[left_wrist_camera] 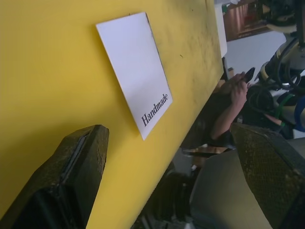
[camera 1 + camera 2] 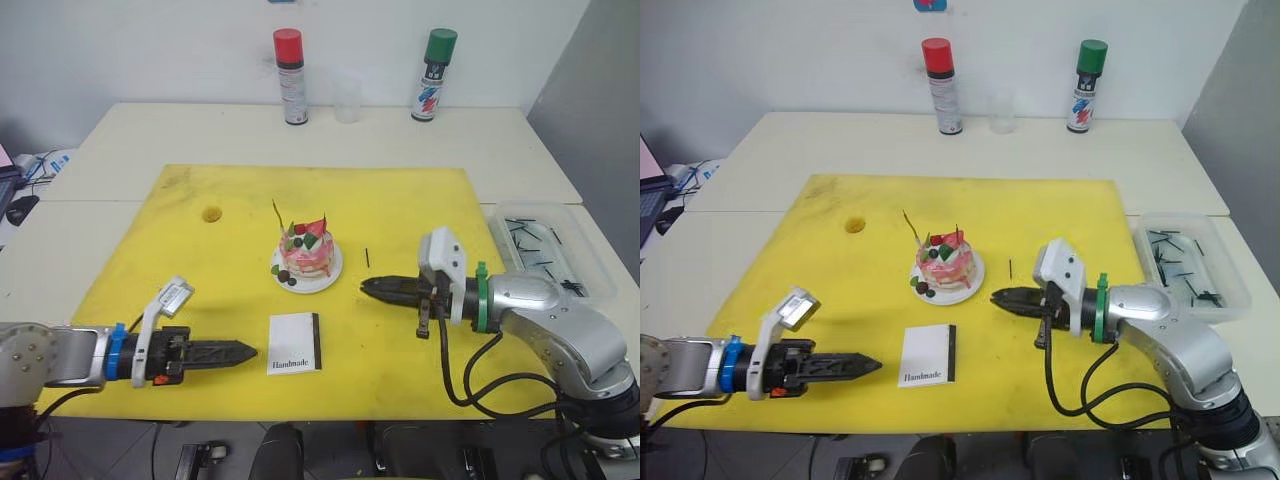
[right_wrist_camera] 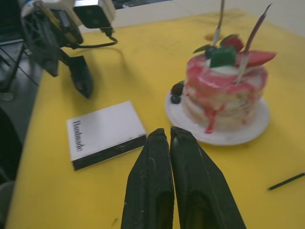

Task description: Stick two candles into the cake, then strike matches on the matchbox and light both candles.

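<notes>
Yellow mat on pale tables; right end effector closed, empty; left end effector apart, empty.

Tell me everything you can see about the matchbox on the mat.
The matchbox is a flat white rectangular box, cardboard by its look, with "Handmade" in black script and a black striking strip along one edge. It lies flat and shut on the yellow mat, in front of the cake, between the two grippers. Nothing else touches it.
</notes>
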### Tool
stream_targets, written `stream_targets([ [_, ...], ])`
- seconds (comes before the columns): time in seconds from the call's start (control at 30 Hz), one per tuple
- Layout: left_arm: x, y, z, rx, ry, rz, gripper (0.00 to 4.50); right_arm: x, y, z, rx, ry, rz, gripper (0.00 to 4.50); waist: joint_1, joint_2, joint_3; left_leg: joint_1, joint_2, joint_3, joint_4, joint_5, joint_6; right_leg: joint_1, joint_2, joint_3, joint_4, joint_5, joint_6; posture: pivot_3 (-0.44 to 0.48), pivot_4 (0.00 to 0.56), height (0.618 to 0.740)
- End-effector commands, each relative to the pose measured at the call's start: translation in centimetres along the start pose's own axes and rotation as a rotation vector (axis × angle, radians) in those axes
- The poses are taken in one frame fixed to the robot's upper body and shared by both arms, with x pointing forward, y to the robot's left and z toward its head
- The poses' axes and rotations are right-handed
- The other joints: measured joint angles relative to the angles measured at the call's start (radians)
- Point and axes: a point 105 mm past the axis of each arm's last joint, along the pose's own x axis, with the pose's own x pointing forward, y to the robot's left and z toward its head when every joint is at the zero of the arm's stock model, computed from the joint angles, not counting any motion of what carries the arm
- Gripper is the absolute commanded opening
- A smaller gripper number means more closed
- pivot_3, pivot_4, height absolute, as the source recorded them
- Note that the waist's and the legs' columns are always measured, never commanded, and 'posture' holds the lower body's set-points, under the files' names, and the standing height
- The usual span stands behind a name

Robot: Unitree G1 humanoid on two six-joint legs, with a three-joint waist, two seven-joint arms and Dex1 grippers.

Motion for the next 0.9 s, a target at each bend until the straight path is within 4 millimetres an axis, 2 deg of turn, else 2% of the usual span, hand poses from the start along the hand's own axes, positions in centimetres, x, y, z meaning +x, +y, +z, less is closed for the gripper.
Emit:
stream_targets([
  [0.03,0.6,0.5,-0.1,-0.054,-0.004,-0.004,4.5,0.3,1.2,-0.2,-0.006,0.024,0.06,0.06,0.0,0.0,0.0,0.0,0.0,0.0,0.0,0.0,0.0,0.0,0.0,0.0,0.0,0.0,0.0,0.0,0.15,0.74],
  [0.33,2.1,0.2,0.6,-0.07,-0.051,-0.078,4.5,1.4,1.4,-2.1,-0.053,0.128,0.12,0.06,0.015,0.0,-0.001,0.0,-0.001,0.0,0.001,0.0,0.0,0.001,-0.001,0.0,-0.001,0.0,0.001,0.0,0.15,0.74],
  [0.53,2.7,0.7,0.5,-0.102,-0.059,-0.085,4.5,2.0,1.8,-2.9,-0.056,0.167,0.152,0.06,0.02,0.0,-0.001,0.0,-0.002,0.0,0.001,0.0,-0.001,0.001,-0.002,0.0,-0.001,0.001,0.001,0.0,0.15,0.74],
  [0.9,5.1,0.3,1.4,-0.073,-0.046,-0.107,4.5,3.7,2.0,-4.3,-0.075,0.227,0.196,0.06,0.027,0.0,-0.001,0.001,-0.002,-0.001,0.002,0.001,-0.001,0.003,-0.002,0.0,-0.001,0.002,0.003,0.0,0.15,0.74],
])
